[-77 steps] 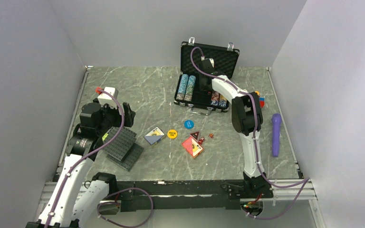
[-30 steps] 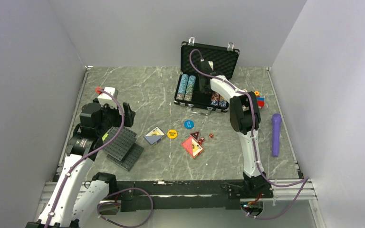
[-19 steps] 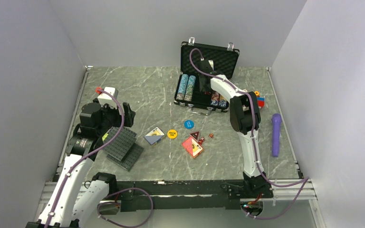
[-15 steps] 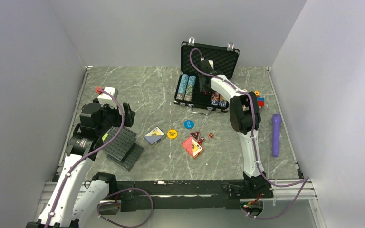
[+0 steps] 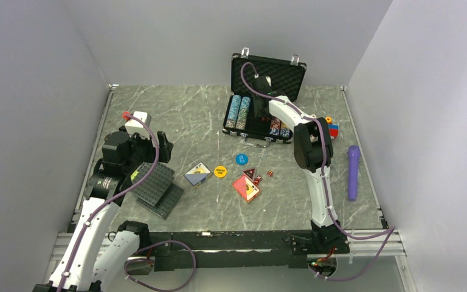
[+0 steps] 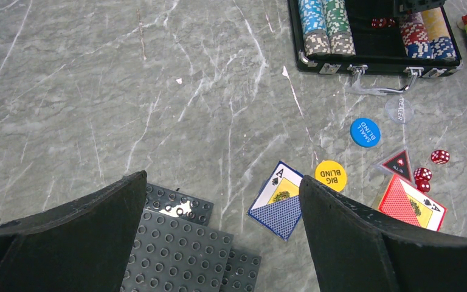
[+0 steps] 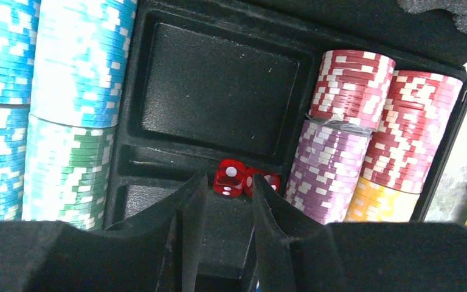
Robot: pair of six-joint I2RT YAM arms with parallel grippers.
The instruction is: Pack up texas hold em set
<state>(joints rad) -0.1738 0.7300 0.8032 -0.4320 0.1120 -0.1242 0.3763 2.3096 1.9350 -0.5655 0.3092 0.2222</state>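
Two dice lie in the case; the right tool hangs above them, slightly parted and empty. The left tool gapes wide. The next move is probably closing the right tool on the dice in the case.

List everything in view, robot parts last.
briefcase: one, black, open, far centre
chip rows: four, multicoloured, in briefcase
cased dice: two, red, between chip rows
blue button: one, before briefcase
yellow button: one, mid-table
triangle button: one, red, mid-table
clear button: one, before briefcase
loose dice: three, red, by triangle button
card piles: two, blue-backed, red-backed, mid-table
studded plates: stacked, dark grey, near left
toy-block figure: one, colourful, right of briefcase
purple stick: one, right edge
left hand: open, above plates
right hand: in briefcase, at dice, grip unclear
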